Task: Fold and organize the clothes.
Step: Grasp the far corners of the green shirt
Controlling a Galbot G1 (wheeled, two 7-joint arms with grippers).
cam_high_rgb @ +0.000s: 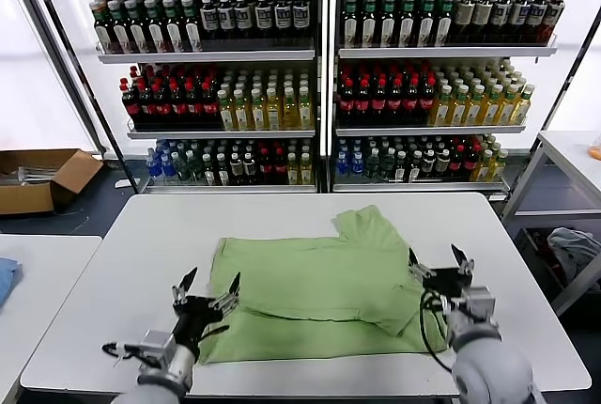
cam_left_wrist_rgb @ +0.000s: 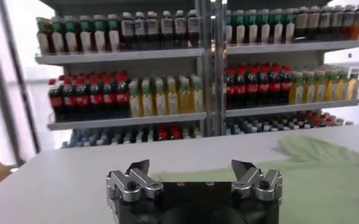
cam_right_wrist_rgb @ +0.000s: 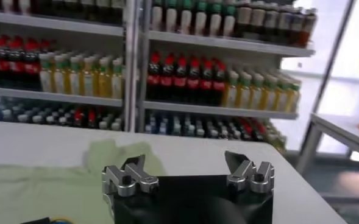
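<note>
On the far left of the head view an open cardboard box (cam_high_rgb: pixel 42 178) sits on the floor, and a bit of blue cloth (cam_high_rgb: pixel 6 280) lies on a second white surface beside the main tabletop (cam_high_rgb: pixel 141 235). No brand, label or writing can be read anywhere: the bottles (cam_high_rgb: pixel 202 17) on the shelves (cam_high_rgb: pixel 319 52) behind show only as rows of dark, red-capped, yellow and blue-capped drinks, their labels too small to make out. The left gripper (cam_high_rgb: pixel 208 293) hovers at the near left edge of the tabletop, just at the left near corner of the light green shirt (cam_high_rgb: pixel 319 291); its fingers stand wide apart and hold nothing, and the left wrist view shows the same spread fingers (cam_left_wrist_rgb: pixel 133 179) with tabletop, green cloth and the shelves of bottles beyond them. The shirt lies in the middle of the tabletop, folded into a broad flat band with one short sleeve sticking out toward the far right and a lower layer showing along the near edge; its printed graphic is not visible. The right gripper (cam_high_rgb: pixel 438 265) is at the shirt's right edge, jaws likewise fully spread and empty, poised well above the cloth. Farther right a grey-blue garment (cam_high_rgb: pixel 571 249) lies low beneath a side table (cam_high_rgb: pixel 563 155).
</note>
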